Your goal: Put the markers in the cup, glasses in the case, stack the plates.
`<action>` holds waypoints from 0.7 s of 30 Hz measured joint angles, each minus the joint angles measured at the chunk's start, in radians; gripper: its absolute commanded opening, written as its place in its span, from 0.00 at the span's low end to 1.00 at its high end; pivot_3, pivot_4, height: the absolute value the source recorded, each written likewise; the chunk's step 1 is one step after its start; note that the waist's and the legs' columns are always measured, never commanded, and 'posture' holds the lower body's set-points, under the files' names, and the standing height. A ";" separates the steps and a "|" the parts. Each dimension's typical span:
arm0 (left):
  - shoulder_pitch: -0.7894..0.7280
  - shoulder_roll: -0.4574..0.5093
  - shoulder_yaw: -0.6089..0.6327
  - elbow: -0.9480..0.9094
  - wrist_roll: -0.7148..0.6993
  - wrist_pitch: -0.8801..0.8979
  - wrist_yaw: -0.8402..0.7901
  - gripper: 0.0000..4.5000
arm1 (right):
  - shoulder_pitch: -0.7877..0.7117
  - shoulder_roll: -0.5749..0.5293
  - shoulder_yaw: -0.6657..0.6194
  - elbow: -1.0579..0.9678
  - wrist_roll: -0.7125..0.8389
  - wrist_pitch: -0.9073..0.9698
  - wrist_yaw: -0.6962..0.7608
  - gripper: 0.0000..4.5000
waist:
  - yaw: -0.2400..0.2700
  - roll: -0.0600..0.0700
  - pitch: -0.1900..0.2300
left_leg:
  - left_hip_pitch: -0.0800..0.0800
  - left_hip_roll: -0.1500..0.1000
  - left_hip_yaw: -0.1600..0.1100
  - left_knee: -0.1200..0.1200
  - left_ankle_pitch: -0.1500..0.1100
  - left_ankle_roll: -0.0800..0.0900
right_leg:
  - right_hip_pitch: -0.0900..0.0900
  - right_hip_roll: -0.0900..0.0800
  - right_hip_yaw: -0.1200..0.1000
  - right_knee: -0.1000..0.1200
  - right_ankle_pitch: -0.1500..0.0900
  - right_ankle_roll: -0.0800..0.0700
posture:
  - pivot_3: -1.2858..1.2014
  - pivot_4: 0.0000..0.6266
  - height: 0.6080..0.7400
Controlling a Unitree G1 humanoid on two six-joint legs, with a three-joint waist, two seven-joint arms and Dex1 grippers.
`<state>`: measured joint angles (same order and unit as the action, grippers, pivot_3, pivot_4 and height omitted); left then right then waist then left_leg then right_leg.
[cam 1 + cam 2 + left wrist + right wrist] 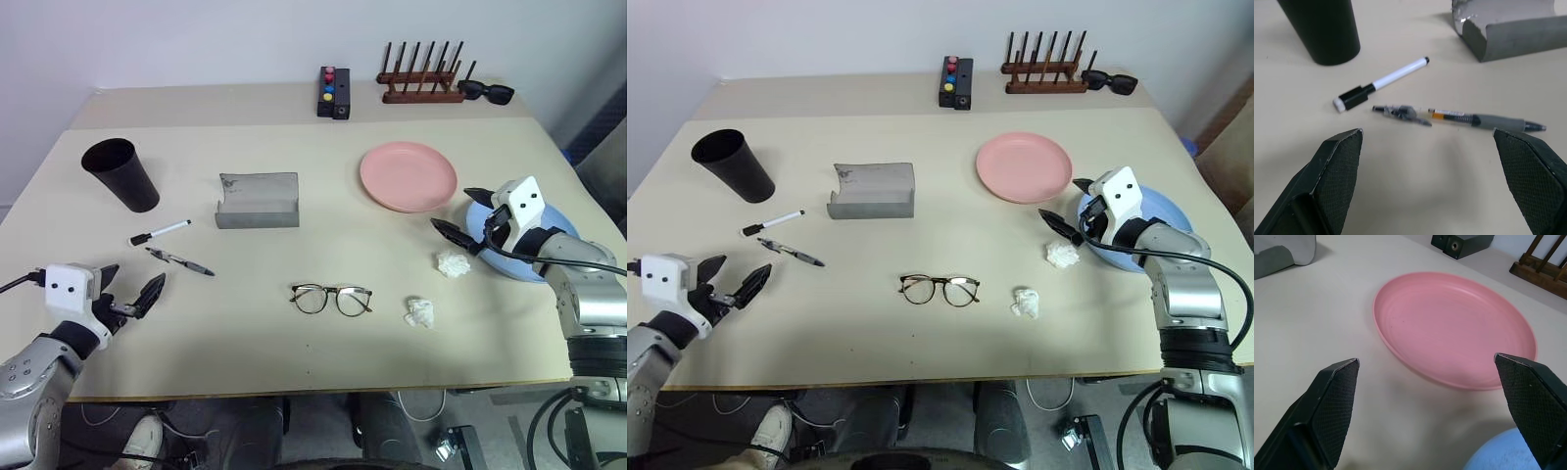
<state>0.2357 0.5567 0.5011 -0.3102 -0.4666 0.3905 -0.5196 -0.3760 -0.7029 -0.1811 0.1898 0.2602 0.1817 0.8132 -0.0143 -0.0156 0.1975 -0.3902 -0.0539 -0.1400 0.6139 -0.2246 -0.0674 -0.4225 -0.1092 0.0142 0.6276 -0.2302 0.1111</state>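
Left claw (130, 290): fingers spread wide, holding nothing, low over the near left of the table (245, 343), pointing toward the pens.
Right claw (464, 217): fingers spread wide, holding nothing, over the near-left edge of the blue plate (558, 225), pointing toward the pink plate.
Glasses (332, 299): folded, lenses flat on the table, near the front edge at centre.
Tissue wads: one (420, 312) right of the glasses, another (453, 263) just beside the blue plate.
Dark pen (180, 260): lying flat, just ahead of the left claw.
White marker (161, 232): flat, just beyond the dark pen, black cap toward the left.
Case (258, 200): grey, open, mid-table, right of the cup.
Cup (120, 173): black, upright, far left, beyond the marker.
Pink plate (408, 176): right of the case, apart from the blue plate.
Far edge: button box (334, 92), wooden rack (421, 76), sunglasses (487, 91).
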 measured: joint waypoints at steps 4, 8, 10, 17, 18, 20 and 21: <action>-0.006 0.007 0.000 0.000 0.000 0.007 -0.001 0.96 | 0.003 0.000 0.000 0.001 0.000 -0.007 0.001 1.00 | 0.001 0.000 0.000 | 0.000 0.000 0.000 0.000 0.000 0.000 | 0.000 0.000 0.000 0.000 0.000 0.000 | 0.52 0.24 0.99; -0.020 0.007 -0.004 0.002 0.001 0.013 -0.001 0.96 | 0.007 0.001 0.000 0.010 0.000 -0.019 0.001 1.00 | 0.001 0.000 0.000 | 0.000 0.000 0.000 0.000 0.000 0.000 | 0.000 0.000 0.000 0.000 0.000 0.000 | 0.52 0.24 0.99; -0.044 0.007 -0.010 0.008 0.002 0.014 -0.001 0.96 | 0.007 0.001 0.000 0.011 0.000 -0.024 0.002 1.00 | 0.001 0.000 0.000 | 0.000 0.000 0.000 0.000 0.000 0.000 | 0.000 0.000 0.000 0.000 0.000 0.000 | 0.52 0.24 0.99; -0.074 0.007 -0.028 0.011 0.006 0.015 0.000 0.96 | 0.014 0.009 0.000 0.036 -0.001 -0.059 0.006 1.00 | -0.001 0.000 0.000 | 0.000 0.000 0.001 0.000 0.000 0.000 | 0.000 0.000 0.000 0.000 0.000 0.000 | 0.52 0.24 0.99; -0.076 0.007 -0.032 0.011 0.006 0.015 0.000 0.96 | 0.013 0.015 0.000 0.042 -0.001 -0.062 0.006 1.00 | -0.001 0.000 0.000 | 0.000 0.000 0.001 0.000 0.000 0.000 | 0.000 0.000 0.000 0.000 0.000 0.000 | 0.52 0.24 0.99; -0.079 0.007 -0.043 0.012 0.006 0.016 -0.001 0.96 | 0.012 0.026 0.001 0.051 -0.001 -0.067 0.005 1.00 | 0.000 0.000 0.000 | 0.000 0.000 0.001 0.000 0.000 0.000 | 0.000 0.000 0.000 0.000 0.000 0.000 | 0.52 0.24 0.99; -0.081 0.007 -0.045 0.012 0.006 0.016 -0.001 0.96 | 0.009 0.031 0.006 0.051 -0.001 -0.070 0.004 1.00 | -0.001 0.000 0.000 | 0.000 0.000 0.001 0.000 0.000 0.000 | 0.000 0.000 0.000 0.000 0.000 0.000 | 0.52 0.24 0.99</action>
<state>0.1549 0.5639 0.4557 -0.2986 -0.4608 0.4069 -0.5207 -0.3673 -0.6722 -0.1754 0.2413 0.2587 0.1113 0.8174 -0.0151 -0.0156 0.1975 -0.3900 -0.0540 -0.1394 0.6140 -0.2247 -0.0673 -0.4225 -0.1092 0.0144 0.6278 -0.2300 0.1113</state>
